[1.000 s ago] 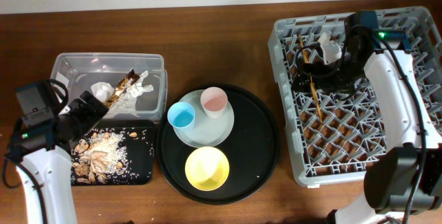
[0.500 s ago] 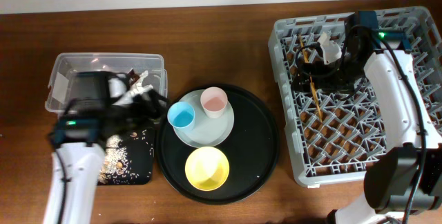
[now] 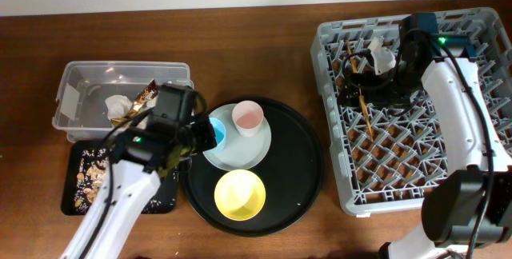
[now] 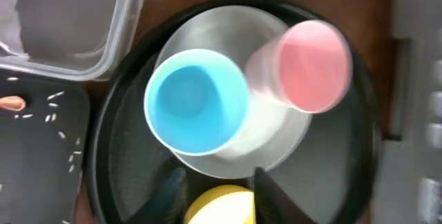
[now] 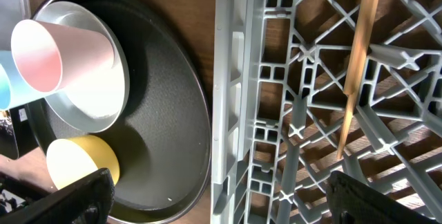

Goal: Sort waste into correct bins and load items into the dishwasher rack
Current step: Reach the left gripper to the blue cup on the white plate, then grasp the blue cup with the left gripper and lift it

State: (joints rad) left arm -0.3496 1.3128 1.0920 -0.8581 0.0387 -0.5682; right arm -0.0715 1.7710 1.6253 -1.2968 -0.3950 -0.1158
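Observation:
My left gripper (image 3: 192, 141) hovers at the left edge of the round tray, right beside the light-blue cup (image 4: 197, 103). Its fingers (image 4: 169, 189) stand partly apart with nothing between them. The pink cup (image 4: 304, 65) and blue cup rest on the pale plate (image 3: 244, 153), and the yellow bowl (image 3: 239, 194) sits nearer the front. In the clear tub (image 3: 80, 79) lie the white napkin (image 3: 118, 105) and the gold wrapper (image 3: 144, 97). Food scraps (image 3: 84, 175) lie in the small black tray. My right gripper (image 3: 350, 79) is wide open over the grey rack (image 3: 416, 155), above the chopsticks (image 5: 356, 65).
The large round black tray (image 3: 296, 171) holds the plate, cups and bowl between the bins and the rack. Bare wooden table runs along the back edge and between the round tray and the rack's left wall (image 5: 228, 113).
My left arm has swung right, from over the small black tray and tub to the blue cup on the round tray, and its jaws have narrowed. The right arm has not moved.

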